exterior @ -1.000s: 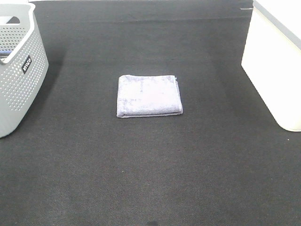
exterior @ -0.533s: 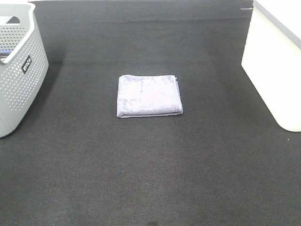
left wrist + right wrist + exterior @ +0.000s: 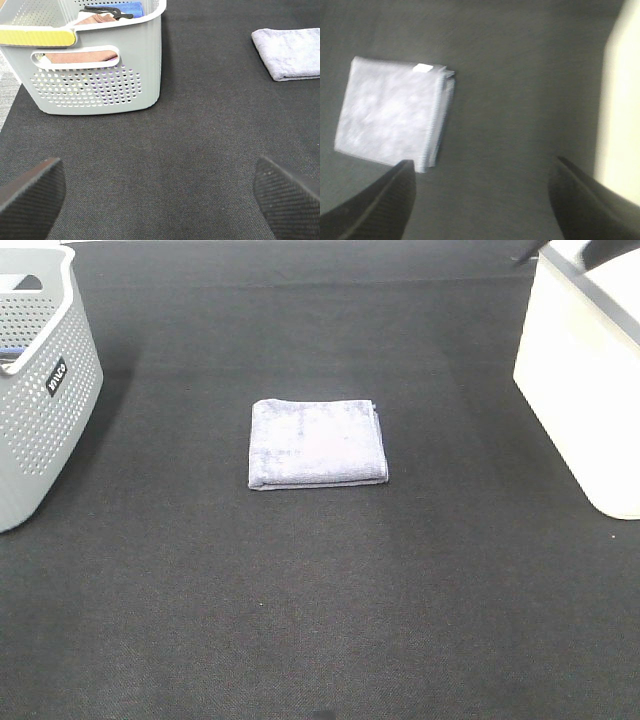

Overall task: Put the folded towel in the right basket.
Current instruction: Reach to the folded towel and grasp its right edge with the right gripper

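Towel (image 3: 317, 443) flat on mat (image 3: 300, 590)

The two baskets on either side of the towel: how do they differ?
The left basket is grey, its walls full of small holes; the right basket is cream-white with plain solid walls. The left basket holds cloths, as the left wrist view shows; the right basket's inside is not shown in any view. Both stand on the dark mat, on opposite sides of the towel and apart from it.
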Controlling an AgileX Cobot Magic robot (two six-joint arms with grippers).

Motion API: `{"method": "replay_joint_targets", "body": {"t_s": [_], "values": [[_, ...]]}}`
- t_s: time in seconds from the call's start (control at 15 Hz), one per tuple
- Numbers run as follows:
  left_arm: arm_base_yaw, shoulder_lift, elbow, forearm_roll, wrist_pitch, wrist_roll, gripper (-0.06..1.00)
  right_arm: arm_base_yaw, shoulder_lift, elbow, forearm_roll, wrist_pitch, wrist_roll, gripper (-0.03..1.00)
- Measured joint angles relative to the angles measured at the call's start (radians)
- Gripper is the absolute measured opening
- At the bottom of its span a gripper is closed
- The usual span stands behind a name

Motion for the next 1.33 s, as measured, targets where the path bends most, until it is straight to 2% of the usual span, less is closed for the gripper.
{"method": "replay_joint_targets", "body": {"t_s": [0.2, 0.33, 0.4, 0.6, 0.93, 1.13, 1.33], "values": [[0.000, 0.000, 0.000, 0.000, 0.000, 0.000, 0.97, 0.106, 0.160, -0.058, 0.010, -0.002, -0.005, 0.70], [0.000, 0.000, 0.000, 0.000, 0.000, 0.000, 0.97, 0.131, 0.259, -0.108, 0.049, -0.003, -0.006, 0.70], [0.000, 0.000, 0.000, 0.000, 0.000, 0.000, 0.97, 0.131, 0.259, -0.108, 0.049, -0.003, -0.006, 0.70], [0.000, 0.000, 0.000, 0.000, 0.000, 0.000, 0.97, 0.131, 0.399, -0.204, 0.155, 0.018, -0.013, 0.70], [0.000, 0.000, 0.000, 0.000, 0.000, 0.000, 0.97, 0.100, 0.602, -0.349, 0.253, 0.135, -0.029, 0.70], [0.000, 0.000, 0.000, 0.000, 0.000, 0.000, 0.97, 0.091, 0.662, -0.385, 0.277, 0.150, -0.044, 0.70], [0.000, 0.000, 0.000, 0.000, 0.000, 0.000, 0.97, 0.092, 0.703, -0.388, 0.354, 0.153, -0.081, 0.70]]}}
